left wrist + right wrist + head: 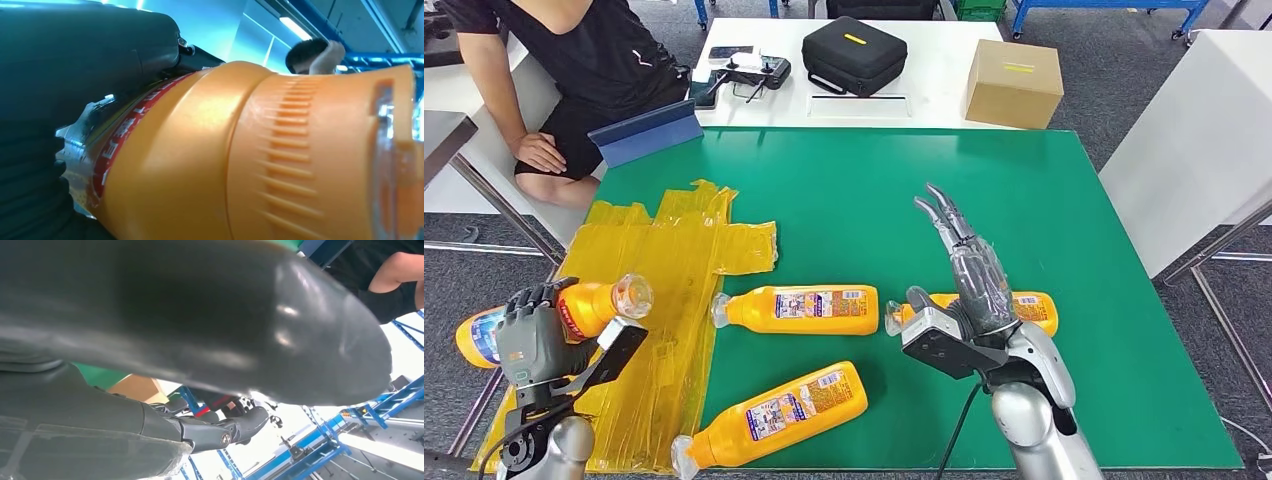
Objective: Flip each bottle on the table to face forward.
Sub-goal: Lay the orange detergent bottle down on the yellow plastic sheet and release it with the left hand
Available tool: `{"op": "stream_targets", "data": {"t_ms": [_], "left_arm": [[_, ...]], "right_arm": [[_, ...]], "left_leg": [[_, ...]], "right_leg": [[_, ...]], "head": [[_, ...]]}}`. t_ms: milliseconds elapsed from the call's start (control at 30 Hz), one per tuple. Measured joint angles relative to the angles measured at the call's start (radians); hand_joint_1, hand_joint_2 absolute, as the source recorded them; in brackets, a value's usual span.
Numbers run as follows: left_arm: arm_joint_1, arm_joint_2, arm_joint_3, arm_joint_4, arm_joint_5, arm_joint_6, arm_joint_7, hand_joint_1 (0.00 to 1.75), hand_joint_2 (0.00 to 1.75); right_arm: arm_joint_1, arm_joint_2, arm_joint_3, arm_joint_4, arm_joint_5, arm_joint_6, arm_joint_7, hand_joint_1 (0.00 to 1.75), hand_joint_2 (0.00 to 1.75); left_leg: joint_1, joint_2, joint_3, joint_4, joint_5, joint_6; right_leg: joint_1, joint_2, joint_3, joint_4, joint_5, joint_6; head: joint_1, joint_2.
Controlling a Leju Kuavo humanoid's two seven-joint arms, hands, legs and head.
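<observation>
Bottles are what you should look at first: one orange bottle (574,312) is gripped in the left hand (529,335) off the table's left edge, lying sideways with its clear cap toward the table; your left wrist view shows its ribbed orange neck (280,150) close up. Three more lie on their sides on the green table (1044,180): a middle bottle (799,309) with its label up, a near bottle (774,415) angled toward the front edge, and a right bottle (1014,305) partly hidden under the right hand (964,275). That hand holds nothing, its fingers stretched out and apart above the right bottle. Crumpled yellow tape sheeting (664,270) covers the table's left part. Beyond the green surface you see a white table (924,90) carrying a black case (854,55) and a cardboard box (1014,82), with a seated person (564,70) at the far left on grey carpet (454,290).
</observation>
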Motion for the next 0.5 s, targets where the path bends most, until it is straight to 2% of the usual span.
{"op": "stream_targets", "data": {"t_ms": [200,300,500], "left_arm": [[-0.065,0.026,-0.026,0.118,-0.051,0.031,0.021,1.75,1.75],[-0.168,0.041,-0.054,0.232,-0.124,0.065,0.055,1.75,1.75],[-0.396,0.053,-0.104,0.485,-0.241,0.074,0.146,1.75,1.75]], "right_arm": [[-0.018,-0.001,0.017,0.028,-0.027,0.001,-0.002,0.00,0.00],[-0.045,-0.012,0.044,0.058,-0.064,-0.001,-0.012,0.00,0.00],[-0.074,-0.037,0.098,0.103,-0.107,-0.003,-0.028,0.00,0.00]], "left_leg": [[0.000,-0.001,-0.002,0.000,0.001,0.001],[0.000,-0.003,-0.004,0.000,0.004,0.002],[0.000,-0.002,-0.005,0.000,0.007,0.002]], "right_leg": [[0.000,-0.001,-0.003,0.000,0.000,0.000],[0.000,-0.003,-0.004,0.000,0.002,0.001],[0.000,-0.003,-0.004,0.000,0.006,0.001]], "head": [[0.000,0.000],[0.000,0.000],[0.000,0.000]]}}
